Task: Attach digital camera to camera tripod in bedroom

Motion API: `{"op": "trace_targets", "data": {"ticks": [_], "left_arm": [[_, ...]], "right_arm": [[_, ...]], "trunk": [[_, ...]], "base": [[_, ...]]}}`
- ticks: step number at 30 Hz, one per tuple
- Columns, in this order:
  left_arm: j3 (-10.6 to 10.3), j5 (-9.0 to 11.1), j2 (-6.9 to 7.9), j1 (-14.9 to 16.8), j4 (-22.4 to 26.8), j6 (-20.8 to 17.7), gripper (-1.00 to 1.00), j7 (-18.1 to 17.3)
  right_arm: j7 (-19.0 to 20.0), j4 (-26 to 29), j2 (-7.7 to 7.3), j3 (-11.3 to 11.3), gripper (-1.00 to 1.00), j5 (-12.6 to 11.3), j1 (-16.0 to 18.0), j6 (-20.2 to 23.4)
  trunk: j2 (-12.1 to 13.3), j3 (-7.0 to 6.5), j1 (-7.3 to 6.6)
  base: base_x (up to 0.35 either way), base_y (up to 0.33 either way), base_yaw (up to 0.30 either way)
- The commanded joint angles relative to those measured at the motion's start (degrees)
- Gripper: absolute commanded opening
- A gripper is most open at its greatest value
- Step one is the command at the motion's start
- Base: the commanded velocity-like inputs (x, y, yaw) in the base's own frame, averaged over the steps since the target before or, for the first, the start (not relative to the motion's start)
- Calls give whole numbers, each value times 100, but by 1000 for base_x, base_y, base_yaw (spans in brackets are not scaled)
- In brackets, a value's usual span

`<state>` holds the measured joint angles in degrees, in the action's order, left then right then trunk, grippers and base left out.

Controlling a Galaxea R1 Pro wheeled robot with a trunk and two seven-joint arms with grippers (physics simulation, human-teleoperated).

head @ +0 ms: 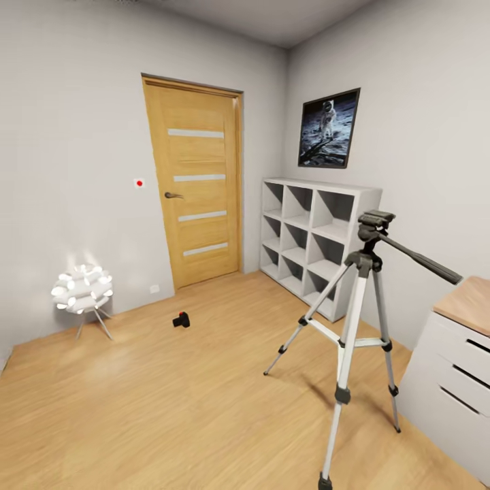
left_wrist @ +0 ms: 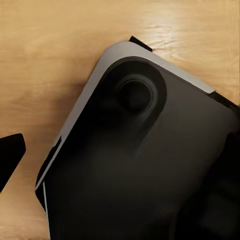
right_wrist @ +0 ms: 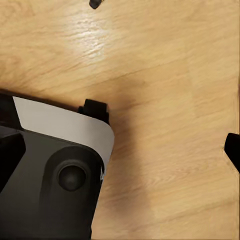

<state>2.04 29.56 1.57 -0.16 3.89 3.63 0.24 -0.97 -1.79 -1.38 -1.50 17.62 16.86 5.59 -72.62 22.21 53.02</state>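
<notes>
From my head feed the digital camera [head: 182,319] lies on the plank floor [head: 170,401] at eleven o'clock, the camera tripod [head: 356,333] stands at two, and I cannot tell either gripper's opening.

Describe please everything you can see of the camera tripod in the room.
The camera tripod stands upright on the light wood floor, its three silver-white legs spread, with black joints, black feet and thin braces to the centre column. On top sits a dark grey pan head with nothing mounted on it; a long black handle slopes down toward the wood-topped desk. Behind it is the white cube shelf. Only the floor touches it.
</notes>
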Motion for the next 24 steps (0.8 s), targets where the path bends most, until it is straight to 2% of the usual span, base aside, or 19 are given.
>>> {"op": "trace_targets", "data": {"ticks": [1, 6, 11, 24], "left_arm": [[18, 24, 0, -2, 7, 6, 100, 3], [17, 91, 1, -2, 8, 6, 100, 3], [18, 122, 6, -2, 12, 6, 100, 3], [25, 232, 46, -2, 12, 6, 100, 10]], "right_arm": [[-8, -11, 3, -18, 100, 116, -1, 7], [3, -13, 17, -17, 100, 393, -43, 0], [8, -14, 20, -17, 100, 571, -62, -6], [26, -15, 18, -17, 100, 641, -72, -14]], "trunk": [[-3, 5, 0], [-3, 5, 0], [-3, 5, 0], [-3, 5, 0]], "base": [[0, 0, 273], [0, 0, 273], [0, 0, 274], [0, 0, 276]]}}
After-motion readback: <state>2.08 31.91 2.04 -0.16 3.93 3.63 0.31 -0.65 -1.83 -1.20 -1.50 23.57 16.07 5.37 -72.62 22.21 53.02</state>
